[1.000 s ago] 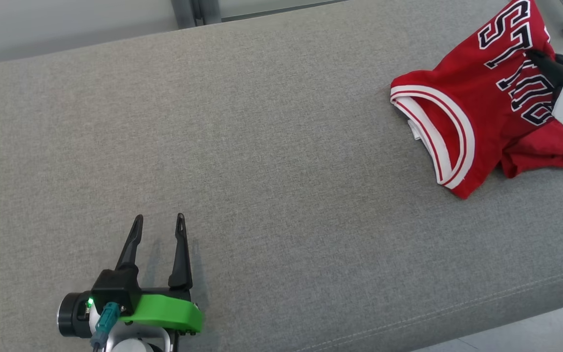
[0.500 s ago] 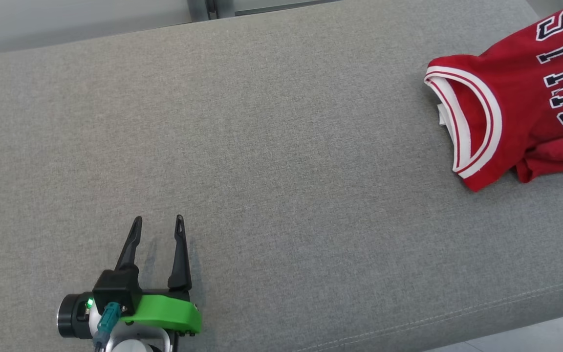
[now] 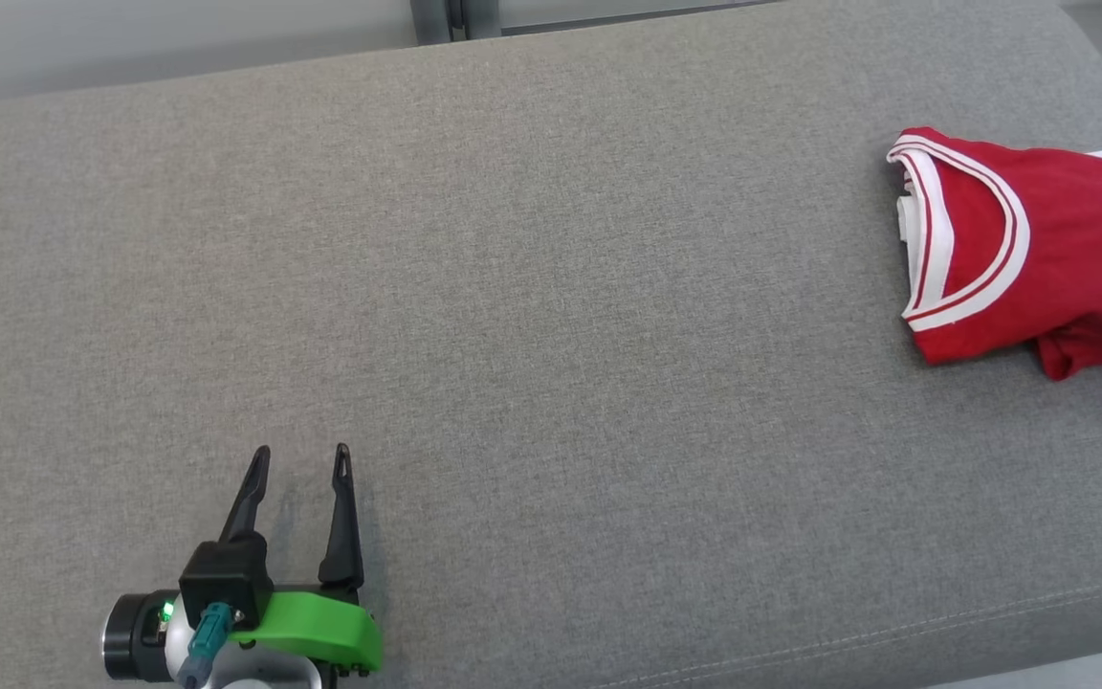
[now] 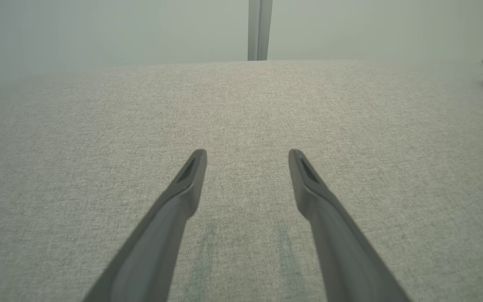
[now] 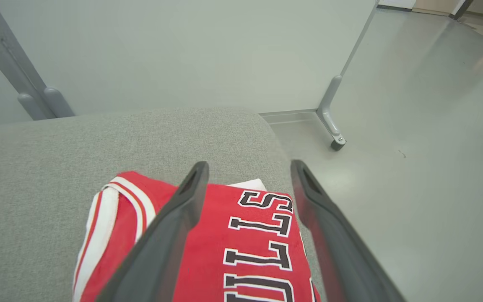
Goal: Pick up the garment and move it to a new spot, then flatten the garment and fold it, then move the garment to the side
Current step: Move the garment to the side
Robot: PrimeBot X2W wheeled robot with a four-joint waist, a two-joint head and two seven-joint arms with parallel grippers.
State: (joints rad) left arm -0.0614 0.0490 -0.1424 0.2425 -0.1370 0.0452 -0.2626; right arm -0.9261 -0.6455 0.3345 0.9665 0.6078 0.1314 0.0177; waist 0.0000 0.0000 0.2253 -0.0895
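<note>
Right tool [image 5: 248,165] has let go, hovering over garment [image 5: 250,251].

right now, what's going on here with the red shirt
A two-armed robot is tidying a red jersey on a grey cushion. The jersey lies folded near the cushion's right end. The right gripper is above it with its jaws open, gripping nothing. The left gripper is over bare cushion at the near left, jaws open too.

left gripper [image 3: 302,450] and right gripper [image 5: 250,164] both have fingers spread wide apart
</note>
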